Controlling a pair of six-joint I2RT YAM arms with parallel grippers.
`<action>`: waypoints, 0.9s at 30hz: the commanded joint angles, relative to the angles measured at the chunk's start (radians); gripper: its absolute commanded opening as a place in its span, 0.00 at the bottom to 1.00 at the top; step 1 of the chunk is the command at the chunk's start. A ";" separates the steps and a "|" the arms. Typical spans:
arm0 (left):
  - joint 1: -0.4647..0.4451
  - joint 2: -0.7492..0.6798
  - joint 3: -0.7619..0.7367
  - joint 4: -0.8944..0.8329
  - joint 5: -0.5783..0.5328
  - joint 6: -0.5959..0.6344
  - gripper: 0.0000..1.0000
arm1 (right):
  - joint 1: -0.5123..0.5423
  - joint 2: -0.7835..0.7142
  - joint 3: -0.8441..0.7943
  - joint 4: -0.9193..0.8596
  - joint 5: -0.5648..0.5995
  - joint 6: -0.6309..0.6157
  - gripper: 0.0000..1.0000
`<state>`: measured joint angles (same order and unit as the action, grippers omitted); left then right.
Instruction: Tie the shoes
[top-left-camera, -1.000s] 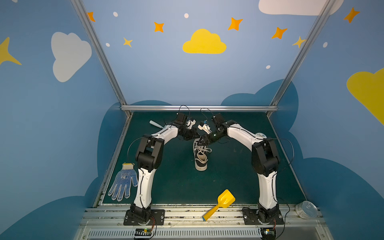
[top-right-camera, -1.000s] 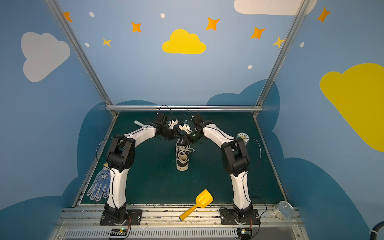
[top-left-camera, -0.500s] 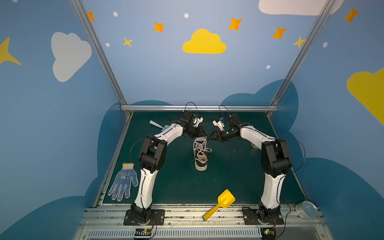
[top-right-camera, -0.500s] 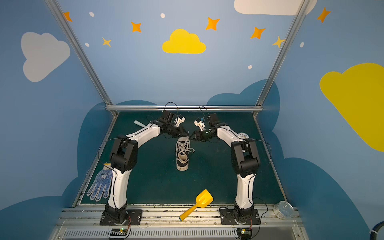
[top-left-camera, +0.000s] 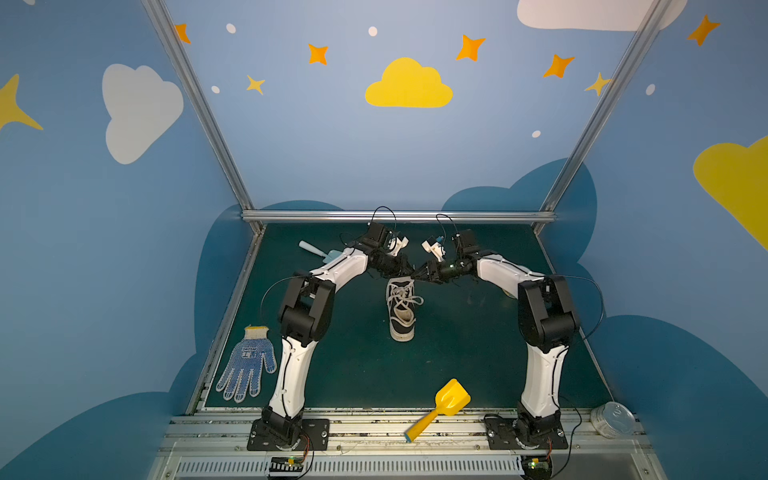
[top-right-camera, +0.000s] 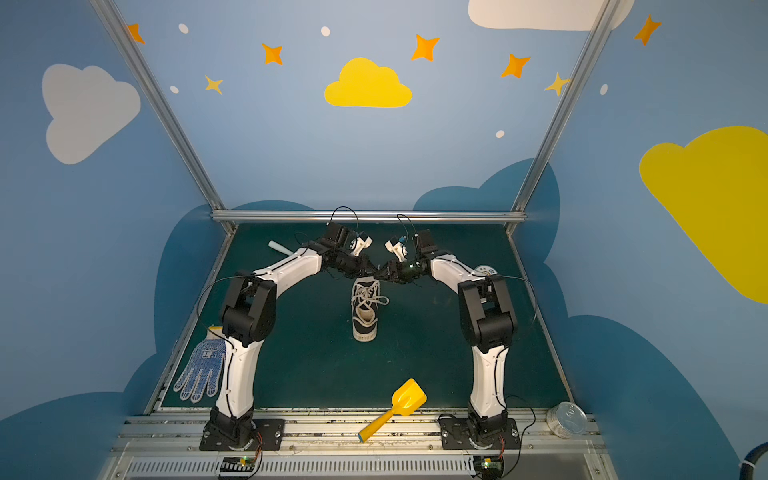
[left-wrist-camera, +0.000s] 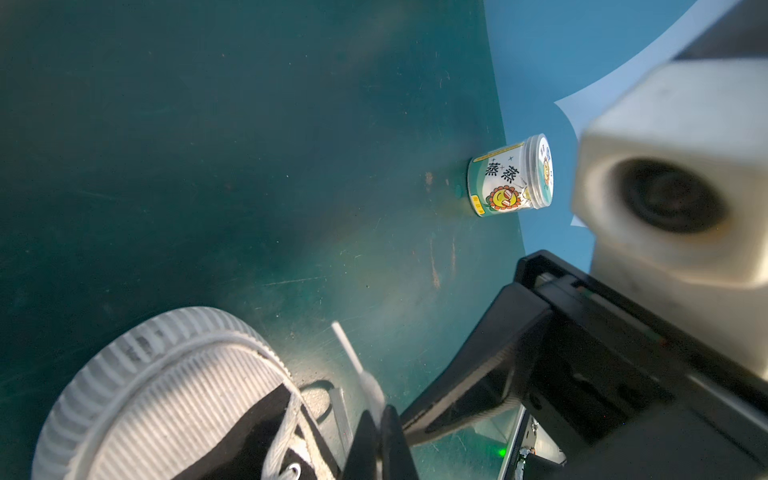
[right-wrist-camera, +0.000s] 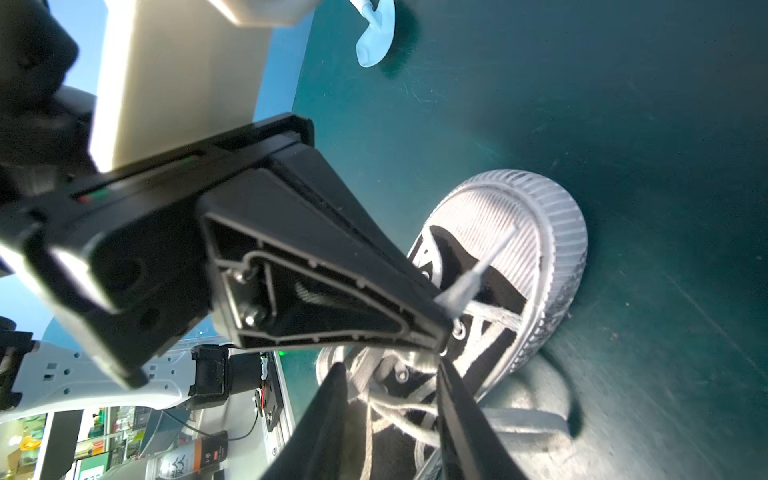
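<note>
The shoe (top-left-camera: 401, 309) is a small black sneaker with a white sole, lying mid-mat in both top views (top-right-camera: 365, 309), toe cap (right-wrist-camera: 511, 216) toward the back. Its cream laces (top-left-camera: 402, 293) lie loose over the tongue. My left gripper (left-wrist-camera: 380, 419) hovers over the toe end (top-left-camera: 409, 272), shut on a lace end whose white tip (left-wrist-camera: 353, 357) pokes out past the fingers. My right gripper (right-wrist-camera: 390, 365) meets it tip to tip (top-left-camera: 419, 275), open, its jaws standing either side of crossed lace strands (right-wrist-camera: 399, 411) without pinching them.
A blue-dotted white glove (top-left-camera: 247, 365) lies at the mat's front left. A yellow scoop (top-left-camera: 440, 405) rests on the front rail and a tin (top-left-camera: 613, 419) stands at the front right. A light blue tool (top-left-camera: 313, 249) sits back left, a labelled jar (left-wrist-camera: 511, 178) back right.
The right gripper swung out to the right, then came back to meet the left gripper over the toe, its jaws narrowing. The left gripper stayed shut on the lace.
</note>
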<state>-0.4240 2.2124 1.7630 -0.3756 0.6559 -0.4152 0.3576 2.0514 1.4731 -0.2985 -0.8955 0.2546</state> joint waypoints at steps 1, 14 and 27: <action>-0.002 -0.034 -0.005 -0.020 0.016 0.005 0.08 | 0.010 0.021 -0.012 0.025 -0.019 0.003 0.36; -0.002 -0.048 -0.014 -0.024 0.011 0.004 0.08 | 0.019 0.041 -0.040 0.102 -0.003 0.030 0.32; 0.020 -0.117 -0.041 -0.025 -0.031 0.053 0.37 | 0.019 0.015 -0.084 0.105 0.003 0.035 0.00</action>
<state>-0.4160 2.1689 1.7374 -0.3912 0.6357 -0.3977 0.3702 2.0823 1.4143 -0.2001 -0.8982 0.2920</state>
